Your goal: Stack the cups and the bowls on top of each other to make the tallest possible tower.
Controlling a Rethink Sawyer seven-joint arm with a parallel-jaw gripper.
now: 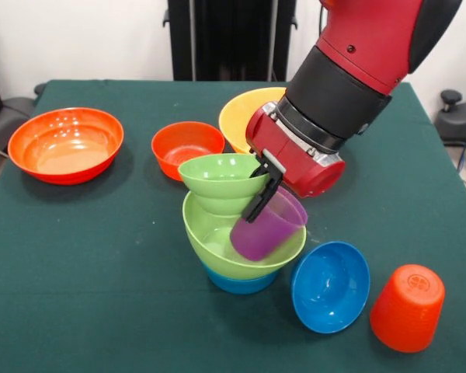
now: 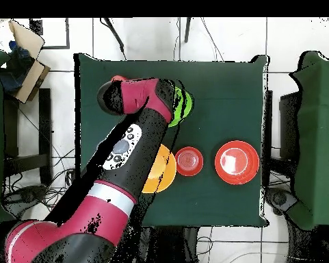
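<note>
Hand (image 1: 266,186) grips upper green bowl; purple cup (image 1: 266,227) tilted inside lower green bowl (image 1: 217,237).

The red and black arm (image 1: 349,85) slants down from the upper right to mid-table. Its gripper (image 1: 266,194) points down-left, black fingers (image 1: 261,198) clamped on the small green bowl's rim.

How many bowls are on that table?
7: large red-orange far left, medium red-orange, yellow-orange behind the arm, two green stacked on light blue, dark blue tipped beside. The arm may hide others.
</note>
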